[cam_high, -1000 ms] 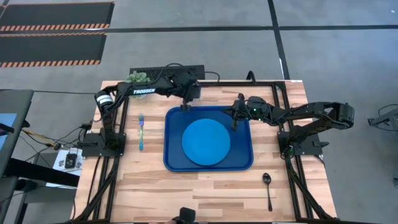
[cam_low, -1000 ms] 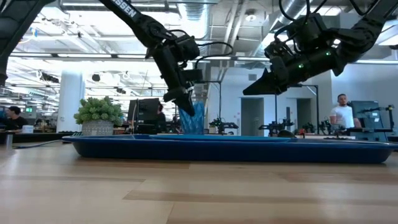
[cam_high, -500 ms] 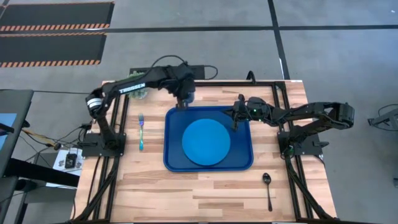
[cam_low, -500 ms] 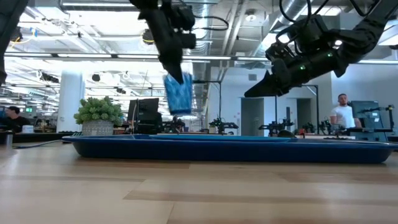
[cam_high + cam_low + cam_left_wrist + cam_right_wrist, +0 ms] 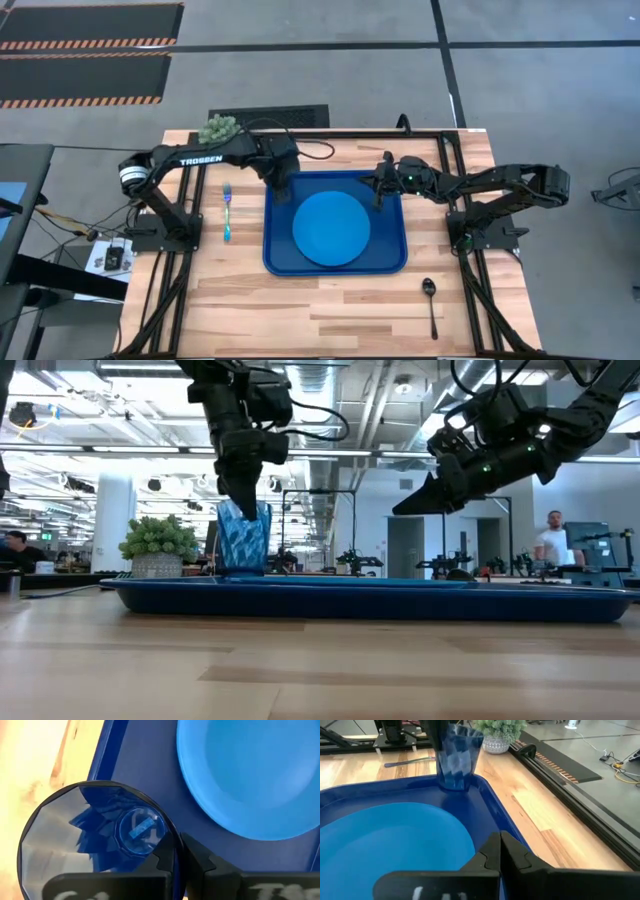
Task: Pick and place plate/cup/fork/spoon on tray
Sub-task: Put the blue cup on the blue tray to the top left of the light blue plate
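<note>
The dark-blue cup [image 5: 243, 540] is upright at the far-left corner of the dark-blue tray [image 5: 390, 262]. It also shows in the left wrist view [image 5: 100, 840] and the right wrist view [image 5: 457, 760]. My left gripper [image 5: 281, 178] is shut on it from above. The light-blue plate [image 5: 331, 228] lies flat in the tray's middle. My right gripper [image 5: 378, 192] is shut and empty above the tray's far-right corner. The green-teal fork [image 5: 227, 210] lies on the table left of the tray. The dark spoon [image 5: 432, 305] lies near the table's near right. My left gripper pinches the cup's wall at its rim [image 5: 173, 851], one finger inside the cup and one outside. The fingers come from above, pointing down. The cup is upright below them, its base [image 5: 454, 785] down at the tray's floor in the corner.
A green potted plant [image 5: 218, 127] stands at the table's far-left corner. A person [image 5: 549, 540] stands in the room behind the table. Bare wood lies near the table's front edge [image 5: 330, 320].
My left gripper has lifted the cup, carried it toward the table's left edge along the tray's far rim, and lowered it into the tray's far-left corner. The cup, tilted a second ago, is now upright.
</note>
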